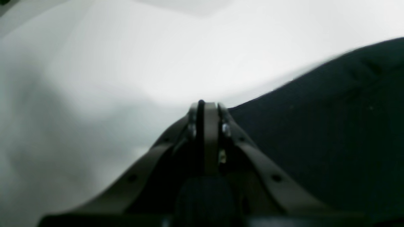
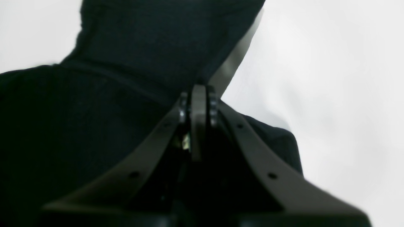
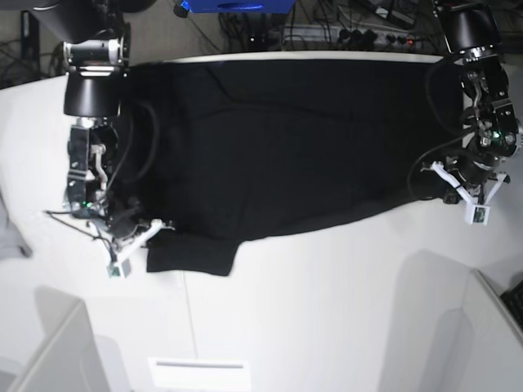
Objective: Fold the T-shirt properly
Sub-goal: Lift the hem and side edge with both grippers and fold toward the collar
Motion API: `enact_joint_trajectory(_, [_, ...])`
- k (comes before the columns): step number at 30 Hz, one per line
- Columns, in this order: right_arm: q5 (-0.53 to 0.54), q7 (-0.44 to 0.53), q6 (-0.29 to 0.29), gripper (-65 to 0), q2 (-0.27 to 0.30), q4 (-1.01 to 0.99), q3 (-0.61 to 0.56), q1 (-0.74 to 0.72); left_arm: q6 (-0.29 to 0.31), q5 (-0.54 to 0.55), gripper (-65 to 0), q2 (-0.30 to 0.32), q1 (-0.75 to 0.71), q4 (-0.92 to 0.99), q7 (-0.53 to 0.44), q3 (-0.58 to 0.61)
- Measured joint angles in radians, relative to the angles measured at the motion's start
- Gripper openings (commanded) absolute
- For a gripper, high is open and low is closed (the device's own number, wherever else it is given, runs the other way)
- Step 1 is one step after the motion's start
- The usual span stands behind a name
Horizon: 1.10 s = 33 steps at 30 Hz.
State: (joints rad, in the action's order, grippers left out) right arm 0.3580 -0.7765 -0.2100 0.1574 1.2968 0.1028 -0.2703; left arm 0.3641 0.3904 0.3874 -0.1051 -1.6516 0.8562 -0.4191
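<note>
Where cloth shows, plain black T-shirt (image 3: 278, 139).

We see the T-shirt (image 3: 286, 147) spread across the table (image 3: 327, 310), the right gripper (image 3: 135, 237) at its eight o'clock corner, the left gripper (image 3: 458, 192) at its four o'clock edge.

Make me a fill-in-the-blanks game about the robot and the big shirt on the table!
1. The T-shirt spread on the table is the colour ____.
2. In the base view, the sleeve that sticks out toward the camera lies next to the ____ gripper.
3. The jaws of the left gripper are ____.
4. The table under the shirt is the colour ____.

Missing words: black; right; shut; white
</note>
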Motion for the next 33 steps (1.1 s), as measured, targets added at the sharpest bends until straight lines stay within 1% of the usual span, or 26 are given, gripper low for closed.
enact_joint_trajectory(3, [-0.008, -0.028, 0.001, -65.0, 0.008, 0.046, 0.042, 0.016, 0.0, 0.009, -65.0, 0.0, -0.036, -0.029, 0.001, 0.0])
enact_joint_trajectory(7, [-0.011, -0.072, 0.001, -65.0, 0.005, 0.103, 0.046, 0.046, 0.0, 0.136, -65.0, 0.005, -0.075, -0.039, 0.001, -0.002])
enact_joint_trajectory(9, [-0.004, -0.078, 0.0, -65.0, 0.002, 0.132, 0.043, 0.061, -0.001, 0.183, -65.0, 0.006, -0.097, -0.053, 0.001, -0.038])
enact_joint_trajectory(10, [-0.003, -0.082, 0.0, -65.0, 0.003, 0.151, 0.043, 0.071, -0.001, 0.179, -65.0, 0.007, -0.105, -0.064, 0.001, -0.054])
enact_joint_trajectory(11, [-0.004, -0.084, 0.0, -65.0, 0.005, 0.175, 0.044, 0.083, -0.02, 0.175, -65.0, 0.01, -0.114, -0.072, 0.001, -0.064])
enact_joint_trajectory(14, [-0.01, -0.116, 0.0, -65.0, 0.007, 0.217, 0.046, 0.103, -0.016, 0.174, -65.0, 0.011, -0.14, -0.102, 0.002, -0.071])
enact_joint_trajectory(19, [-0.007, -0.13, 0.0, -65.0, 0.006, 0.278, 0.047, 0.14, -0.015, 0.183, -65.0, 0.012, -0.182, -0.155, 0.0, -0.07])
enact_joint_trajectory(21, [0.0, -0.145, 0.0, -65.0, -0.002, 0.306, 0.075, 0.162, -0.015, 0.182, -65.0, 0.012, -0.205, -0.165, 0.002, -0.069])
enact_joint_trajectory(24, [-0.004, -0.164, 0.0, -65.0, 0.002, 0.343, 0.114, 0.195, -0.015, 0.18, -65.0, 0.012, -0.228, -0.18, 0.002, -0.069])
enact_joint_trajectory(26, [-0.006, -0.167, 0.0, -65.0, 0.005, 0.367, 0.121, 0.215, -0.015, 0.18, -65.0, 0.012, -0.237, -0.182, 0.001, -0.069])
enact_joint_trajectory(30, [0.0, -0.17, 0.0, -65.0, -0.002, 0.407, 0.12, 0.248, -0.011, 0.18, -65.0, 0.032, -0.262, -0.184, 0.001, -0.071])
enact_joint_trajectory(33, [-0.001, -0.17, 0.0, -65.0, 0.0, 0.436, 0.12, 0.272, -0.004, 0.189, -65.0, 0.026, -0.284, -0.213, 0.001, -0.132])
